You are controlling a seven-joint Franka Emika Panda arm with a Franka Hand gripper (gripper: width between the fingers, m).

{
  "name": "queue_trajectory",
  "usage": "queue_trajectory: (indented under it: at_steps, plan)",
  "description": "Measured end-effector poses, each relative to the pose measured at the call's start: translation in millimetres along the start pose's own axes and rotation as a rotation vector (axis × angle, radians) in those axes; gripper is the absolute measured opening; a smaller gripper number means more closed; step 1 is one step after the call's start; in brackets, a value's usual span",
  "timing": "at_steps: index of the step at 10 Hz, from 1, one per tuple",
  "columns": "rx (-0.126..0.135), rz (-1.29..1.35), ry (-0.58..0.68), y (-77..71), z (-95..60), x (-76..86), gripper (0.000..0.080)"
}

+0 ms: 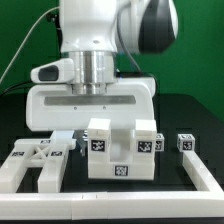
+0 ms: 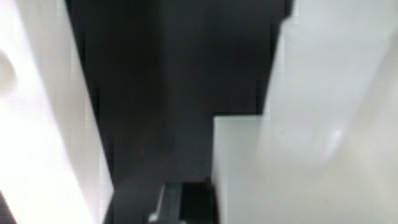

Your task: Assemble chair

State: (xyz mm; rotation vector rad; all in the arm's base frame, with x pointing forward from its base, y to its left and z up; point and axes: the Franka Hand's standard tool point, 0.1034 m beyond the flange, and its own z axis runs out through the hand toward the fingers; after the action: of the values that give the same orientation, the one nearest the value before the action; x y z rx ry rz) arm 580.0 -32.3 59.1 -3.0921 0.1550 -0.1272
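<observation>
Here, chair pieces [image 1: 120, 150] lie on a black table [image 1: 190, 118], green backdrop [image 1: 15, 25] behind.

A flat green backdrop [image 1: 22, 30] closes off the back of the scene, showing at both the exterior view's left and right. Below it lies a black table [image 1: 195, 114] — matte, with hardly any glare under soft, even light — and a thin white rail [image 1: 207, 176] runs along its near edge and up the exterior view's right side. In the wrist view only a blurred dark band [image 2: 169, 100] shows behind, too soft to tell what it is.
</observation>
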Motion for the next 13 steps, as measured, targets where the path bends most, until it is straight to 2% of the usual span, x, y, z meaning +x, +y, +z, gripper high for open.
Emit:
queue_trajectory:
  at_steps: [1,2,3,4,5,6,8,12,13]
  plan:
    - [-0.001,0.010,-0.100,-5.7,-9.3,3.1,0.0034]
    - [-0.001,0.002,-0.112,-5.4,-7.0,8.4,0.0034]
    - [0.015,0.009,-0.214,-7.1,-4.6,-2.6,0.0034]
    - [0.027,0.010,-0.293,-7.4,-5.3,-3.2,0.0034]
    - [0.040,-0.046,-0.397,-0.4,-6.1,-9.0,0.0034]
    - [0.042,-0.072,-0.512,7.6,-10.5,-12.9,0.0034]
    - [0.044,-0.079,-0.667,8.0,-10.0,-18.2,0.0034]
    - [0.042,-0.077,-0.708,8.4,-2.9,-17.9,0.0034]
    - [0.024,-0.060,-0.770,9.1,-0.7,-23.5,0.0034]
